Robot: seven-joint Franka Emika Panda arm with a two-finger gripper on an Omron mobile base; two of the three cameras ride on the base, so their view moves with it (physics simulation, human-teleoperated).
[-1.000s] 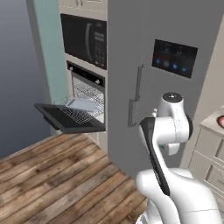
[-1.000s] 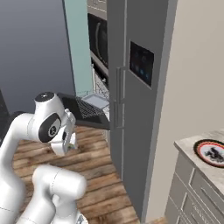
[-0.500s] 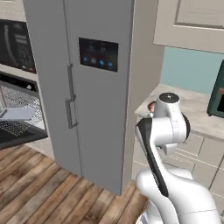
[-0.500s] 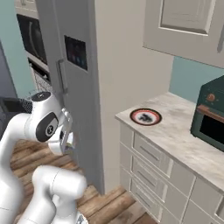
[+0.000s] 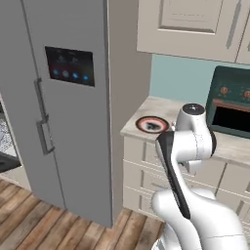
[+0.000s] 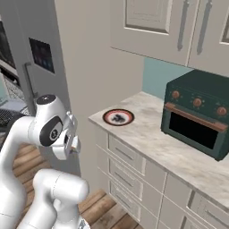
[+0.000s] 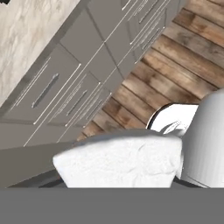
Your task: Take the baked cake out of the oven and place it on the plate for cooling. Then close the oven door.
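From the left base view we face a tall grey fridge [image 5: 68,97]; beside it a plate [image 5: 152,124] sits at the near end of the counter [image 5: 141,110], with a dark green toaster oven [image 5: 229,100] further along. The oven door [image 5: 10,161] pokes in, lowered, at the far left edge.

From the right base view we see the plate [image 6: 118,117] on the marble counter [image 6: 152,138], well apart from the toaster oven [image 6: 199,118].

In the hand view a white cake [image 7: 118,159] fills the bottom, drawers [image 7: 65,87] and wood floor [image 7: 183,61] beyond. The claw is closed on the cake.
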